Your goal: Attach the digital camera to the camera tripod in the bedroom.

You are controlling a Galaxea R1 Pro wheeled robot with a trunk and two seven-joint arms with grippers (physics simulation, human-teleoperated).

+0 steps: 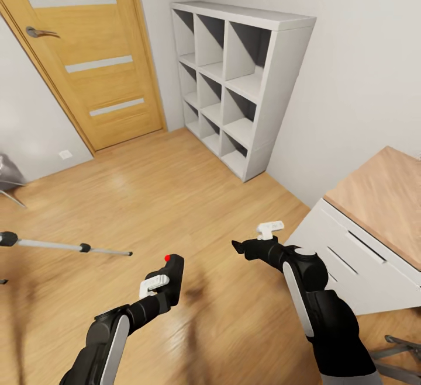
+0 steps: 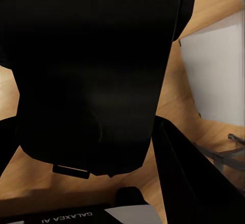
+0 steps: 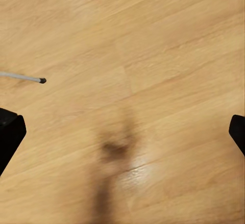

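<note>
In the head view we see the digital camera (image 1: 171,272) at about 7 o'clock, clenched in the left gripper (image 1: 166,283). Its long axis rises toward 12 o'clock, slightly tilted to 1, with the red dot at its upper edge. In the left wrist view the digital camera (image 2: 97,76) is a smooth matte black body between the dark fingers (image 2: 189,173).

One leg of the camera tripod (image 1: 70,247) lies across the 9 o'clock side, a thin silver-grey telescoping tube with black joints, its long axis pointing toward 3 o'clock and its tip well apart from the camera.

The right gripper (image 1: 248,248) hangs at about 5 o'clock, spread wide and holding nothing; in the right wrist view its black fingers (image 3: 10,137) flank glossy light wood plank floor (image 3: 153,55).

White cube shelves (image 1: 245,87) stand at 1 o'clock, an oak door (image 1: 88,52) at 11, a wood-topped white drawer chest (image 1: 362,256) at 4.
</note>
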